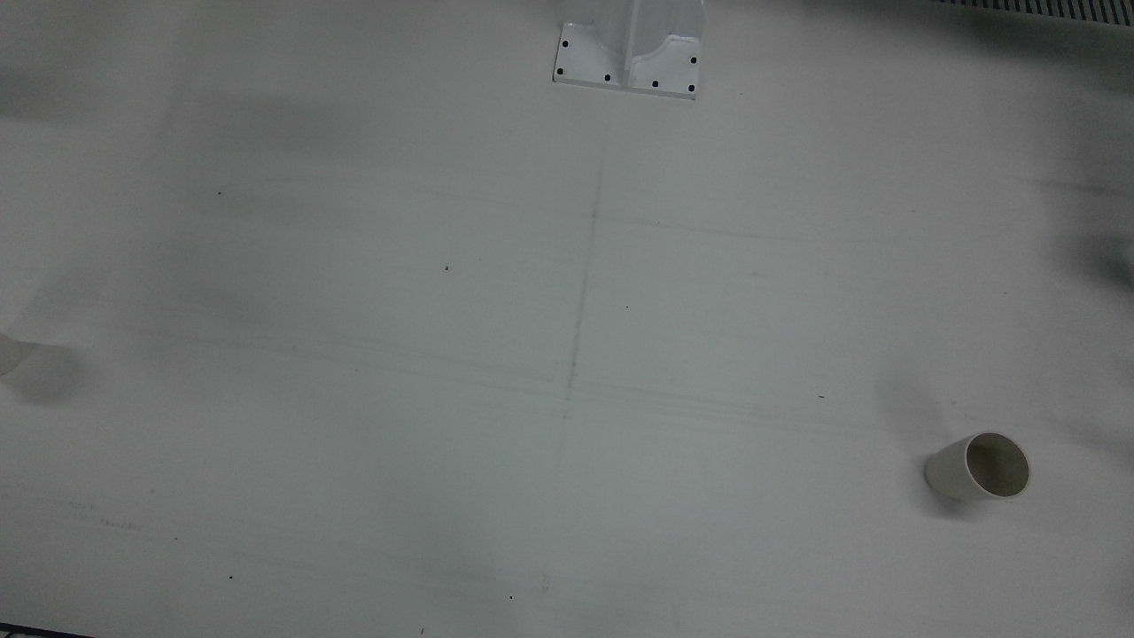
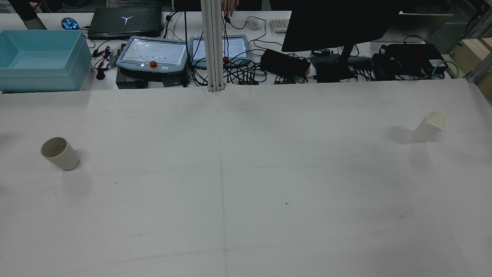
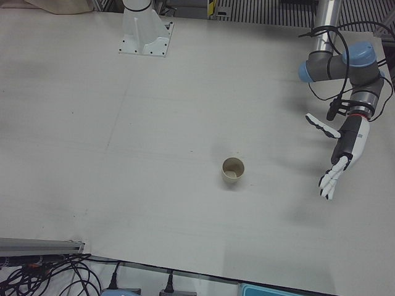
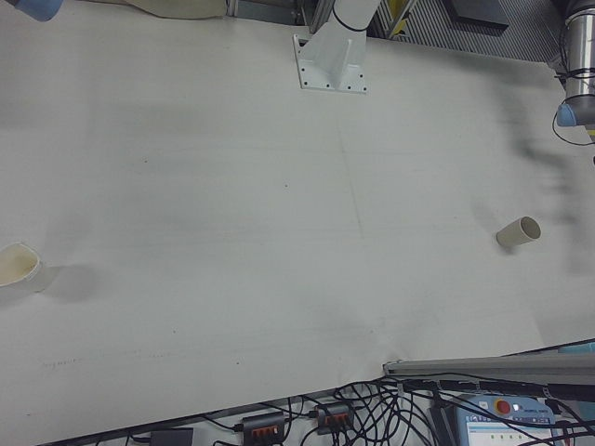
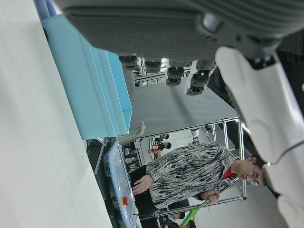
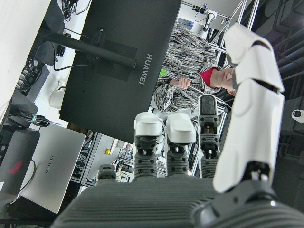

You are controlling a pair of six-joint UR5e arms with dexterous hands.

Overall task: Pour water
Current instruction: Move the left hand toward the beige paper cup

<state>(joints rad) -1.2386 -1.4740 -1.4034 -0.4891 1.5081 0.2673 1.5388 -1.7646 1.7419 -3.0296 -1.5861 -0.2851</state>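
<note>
Rear view showed the white table (image 2: 246, 184) filling most of the frame, no arm in it. Beige cup (image 2: 59, 153) stood mid-left of frame, upright, mouth open, looked empty. White cup (image 2: 429, 126) stood right of frame, upper-middle, upright; contents not readable. The two cups were well apart, on opposite sides of the table.

Behind the table's far edge: blue bin (image 2: 42, 57) upper left, two teach pendants (image 2: 153, 54) upper centre, dark monitor (image 2: 338, 23) upper right, tangle of cables between.

Left-front view: left arm (image 3: 345, 65) came in at upper right of frame, left hand (image 3: 345, 148) hung below it at right edge, fingers spread and pointing down, holding nothing. Beige cup sat at frame centre, well apart from the hand, to its left and slightly lower in frame. No contact.

Right hand view: right hand (image 6: 190, 156) filled the lower half, fingers extended and apart, nothing between them. Neither cup was visible in that view, so its position relative to the white cup couldn't be read. Right-front view had the white cup at the left edge, mid-height, and the beige cup at right.

Front view: beige cup lower right, white cup just clipped at left edge.
</note>
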